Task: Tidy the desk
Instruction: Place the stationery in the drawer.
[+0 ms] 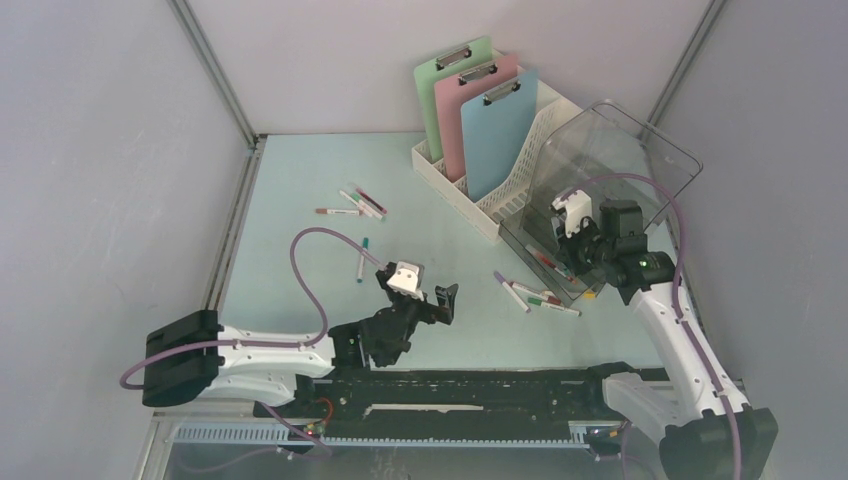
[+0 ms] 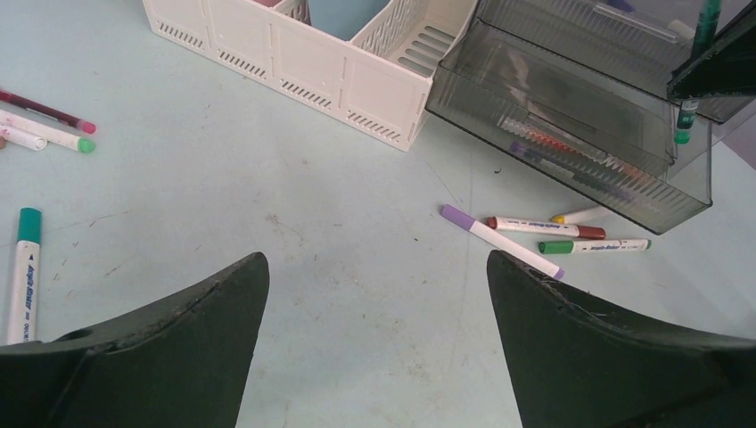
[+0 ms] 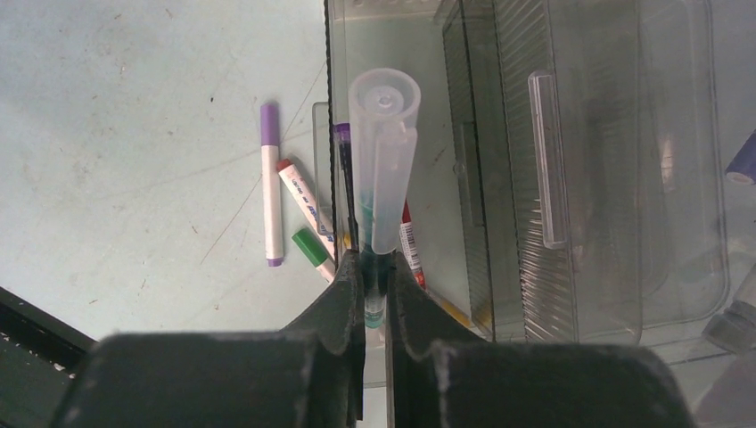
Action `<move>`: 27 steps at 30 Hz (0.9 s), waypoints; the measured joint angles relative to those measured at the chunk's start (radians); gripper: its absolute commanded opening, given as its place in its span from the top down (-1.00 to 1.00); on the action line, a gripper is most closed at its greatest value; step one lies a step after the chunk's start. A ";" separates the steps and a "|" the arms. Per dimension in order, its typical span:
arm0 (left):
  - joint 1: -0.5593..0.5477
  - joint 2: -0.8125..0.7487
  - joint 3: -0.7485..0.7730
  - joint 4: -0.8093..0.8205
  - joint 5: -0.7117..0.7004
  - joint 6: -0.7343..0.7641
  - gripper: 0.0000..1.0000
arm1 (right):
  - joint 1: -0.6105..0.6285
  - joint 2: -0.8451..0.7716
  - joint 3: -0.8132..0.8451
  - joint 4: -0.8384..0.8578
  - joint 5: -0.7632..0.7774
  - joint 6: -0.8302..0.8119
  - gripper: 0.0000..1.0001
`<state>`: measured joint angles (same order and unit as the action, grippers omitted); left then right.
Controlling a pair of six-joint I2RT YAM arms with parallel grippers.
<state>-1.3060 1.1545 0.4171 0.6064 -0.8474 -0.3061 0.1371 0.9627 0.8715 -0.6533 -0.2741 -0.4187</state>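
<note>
Top view looks down from high at the near edge over the whole desk point(image 1: 300, 180), left wrist angles low across it toward the smoky bin point(image 2: 571, 134), right wrist sits close over the bin's edge, both catching the purple-capped marker point(image 2: 499, 241).

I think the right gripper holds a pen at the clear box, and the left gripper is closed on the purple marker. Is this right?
Not quite. The left gripper is open and empty; the purple marker lies on the desk ahead of it, as the left wrist view shows. The right gripper does hold a pen at the clear box.
</note>
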 measured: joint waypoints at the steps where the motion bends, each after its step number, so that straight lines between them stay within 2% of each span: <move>1: 0.000 -0.001 0.000 -0.003 -0.001 0.000 -1.00 | 0.000 0.001 0.000 0.000 0.002 0.000 0.80; 12: 0.000 -0.004 0.000 -0.010 -0.007 -0.006 -1.00 | 0.000 0.008 0.000 0.000 0.004 -0.001 0.66; 22: 0.000 -0.004 0.000 -0.011 -0.007 -0.008 -1.00 | 0.000 0.014 0.000 0.000 0.005 -0.003 0.35; 27: 0.000 -0.004 0.000 -0.011 -0.007 -0.009 -1.00 | 0.000 0.016 0.000 0.000 0.006 -0.003 0.28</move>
<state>-1.3056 1.1503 0.4168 0.5949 -0.8547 -0.3153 0.1371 0.9783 0.8715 -0.6537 -0.2676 -0.4213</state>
